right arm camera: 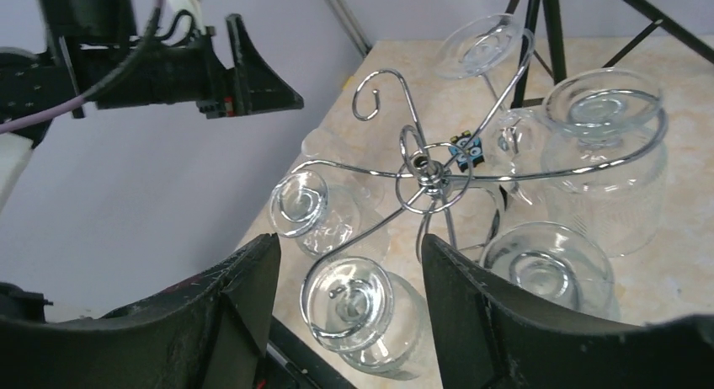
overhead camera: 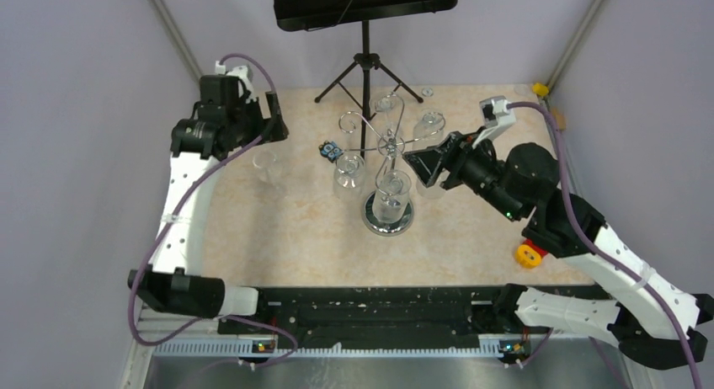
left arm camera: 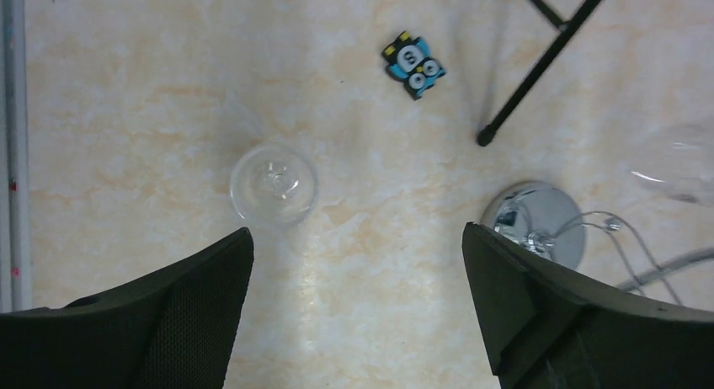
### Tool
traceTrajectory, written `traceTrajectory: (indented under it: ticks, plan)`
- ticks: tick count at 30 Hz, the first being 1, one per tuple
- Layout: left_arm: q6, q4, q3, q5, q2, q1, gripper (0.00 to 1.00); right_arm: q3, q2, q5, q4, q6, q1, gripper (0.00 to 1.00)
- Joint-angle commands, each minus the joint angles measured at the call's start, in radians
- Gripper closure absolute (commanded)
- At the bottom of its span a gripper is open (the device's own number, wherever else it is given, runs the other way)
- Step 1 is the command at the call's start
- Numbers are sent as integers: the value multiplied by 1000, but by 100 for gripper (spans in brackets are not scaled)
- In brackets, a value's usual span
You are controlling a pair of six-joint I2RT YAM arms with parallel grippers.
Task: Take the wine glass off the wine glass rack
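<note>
1 wine glass (left arm camera: 274, 183) stands on the table (left arm camera: 126, 111) under my wide-open left gripper (left arm camera: 355, 233). My right gripper (right arm camera: 349, 242), jaws apart, faces the wine glass rack (right arm camera: 425, 174), apparently holding 5 hanging glasses (right arm camera: 602, 111).

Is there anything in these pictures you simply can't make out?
- Top view: the right arm half covers a red-and-yellow round object; I cannot tell what it is.
- Left wrist view: the right finger hides part of the round base of the shiny chrome wire rack; the right edge cuts off a clear glass.
- Top view: the black music stand runs past the top edge.
</note>
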Motion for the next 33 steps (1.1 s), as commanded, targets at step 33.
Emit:
traceTrajectory:
  ticks: [33]
  plan:
    - [-463,687,214,729,331,-177,15,100,143,12,147,-94,-5,38]
